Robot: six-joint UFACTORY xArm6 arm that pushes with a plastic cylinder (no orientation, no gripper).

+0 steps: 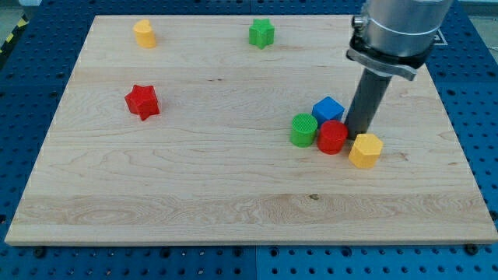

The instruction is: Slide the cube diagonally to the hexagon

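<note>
Nearest the view's bottom sat the yellow hexagon [365,149], on the view's right part of the wooden worktop [194,202]; just up-left of it the red cylinder [332,137], touching or almost touching it; green cylinder [303,129] pressed against the red one's left side; blue cube [328,110] behind the two cylinders, touching the red one, near the hexagon but apart from it; my tip [360,132] was down at worktop level in the pocket right of the red cylinder, right-below the blue cube and just above the yellow hexagon; contact with any of them could not be told; the tool was a plain dark rod with no jaws, so nothing to open or close, and it gripped nothing; grey arm housing [397,31] stood above it at the view's top right; farther back and well apart, red star [142,101] on the view's left; farthest, yellow block [144,33], shape unclear, at top left, and green star [262,33] near the top middle; blue pegboard [31,117] surrounded the worktop.
</note>
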